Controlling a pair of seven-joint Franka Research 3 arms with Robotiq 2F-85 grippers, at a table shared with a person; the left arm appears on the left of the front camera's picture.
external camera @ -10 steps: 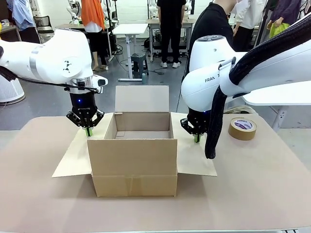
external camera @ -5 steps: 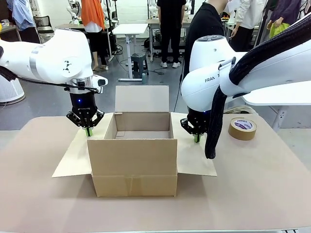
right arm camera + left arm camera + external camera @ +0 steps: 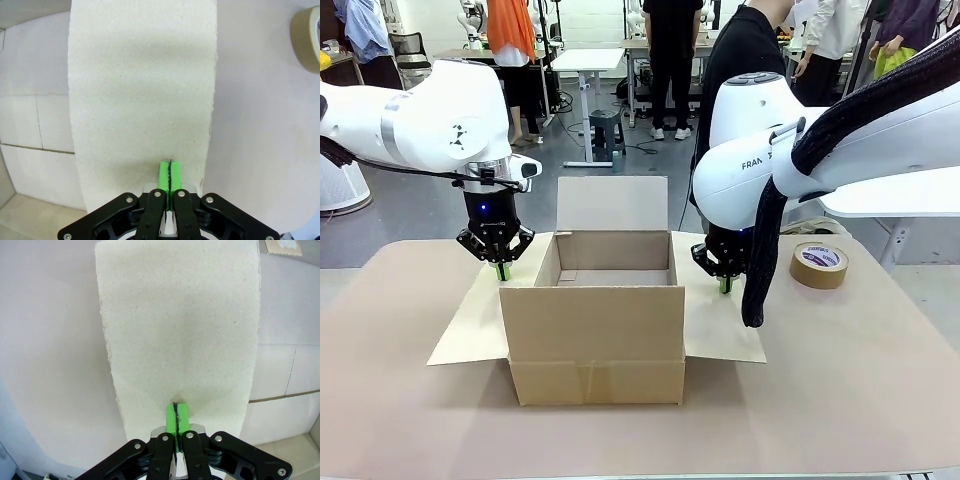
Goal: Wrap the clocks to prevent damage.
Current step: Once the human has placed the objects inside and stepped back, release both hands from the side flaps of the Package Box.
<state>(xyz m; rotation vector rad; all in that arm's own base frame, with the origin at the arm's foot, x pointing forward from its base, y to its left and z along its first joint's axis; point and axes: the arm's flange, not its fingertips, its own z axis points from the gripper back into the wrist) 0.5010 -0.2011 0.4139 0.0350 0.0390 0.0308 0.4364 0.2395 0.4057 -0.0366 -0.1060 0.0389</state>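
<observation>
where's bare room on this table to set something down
Bare table runs along the near edge in front of the box, and wide on the near right, short of the tape roll. The near left, outside the left flap, is bare too. Crowded: over the left flap and right flap, where the left gripper and right gripper sit shut.

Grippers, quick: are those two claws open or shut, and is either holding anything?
Left gripper: shut, holding nothing, above the left cardboard flap.
Right gripper: shut, holding nothing, above the right cardboard flap.
</observation>
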